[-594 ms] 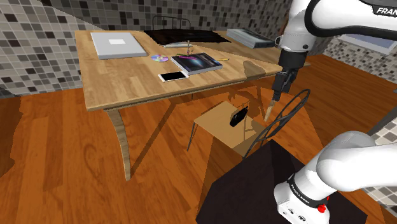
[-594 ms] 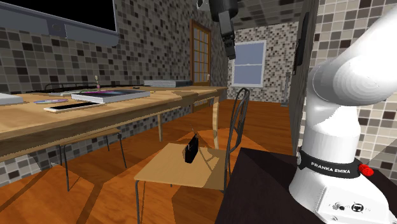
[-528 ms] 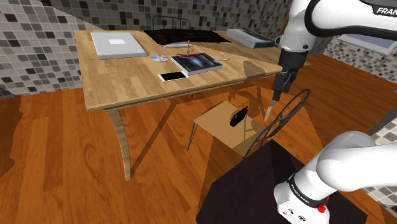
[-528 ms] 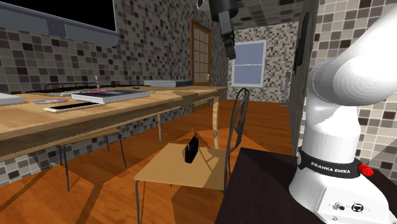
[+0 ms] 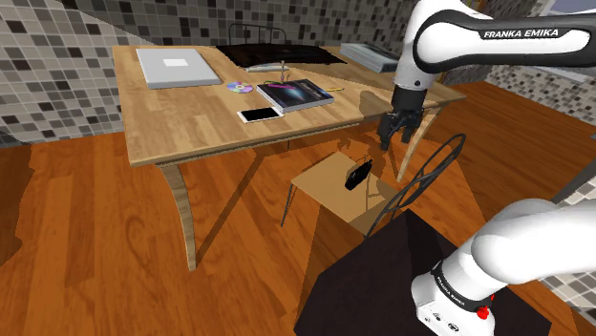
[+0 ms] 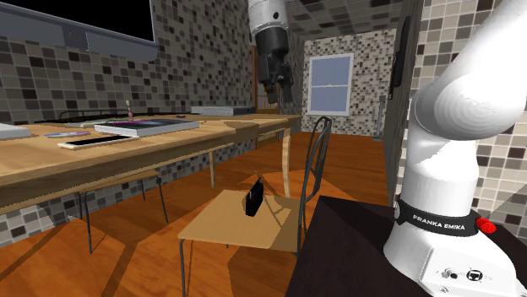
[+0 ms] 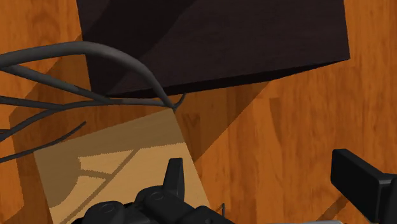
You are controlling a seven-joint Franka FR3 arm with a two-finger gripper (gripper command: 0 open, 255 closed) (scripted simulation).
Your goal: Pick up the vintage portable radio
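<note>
The radio (image 5: 357, 176) is a small dark box standing upright on the wooden seat (image 5: 325, 186) of a wire-backed chair, near the seat's middle. From the side, the radio (image 6: 253, 198) shows a short stub on top. My gripper (image 5: 394, 135) hangs well above the radio, a little toward the shoulder view's right, level with the table edge. In the second exterior view the gripper (image 6: 274, 94) is high over the chair. Its fingers stand apart with nothing between them. In the wrist view both fingers show, and the radio is not seen.
A long wooden table (image 5: 181, 115) beside the chair carries a laptop (image 5: 177, 67), a book (image 5: 294, 94), a phone (image 5: 260, 114) and a disc (image 5: 240, 87). The chair's wire back (image 5: 430, 172) curves between the seat and my dark stand (image 5: 382, 277).
The arm has swung toward the shoulder view's left and turned at the wrist. The gripper now hangs closer over the chair seat. The radio has not moved.
</note>
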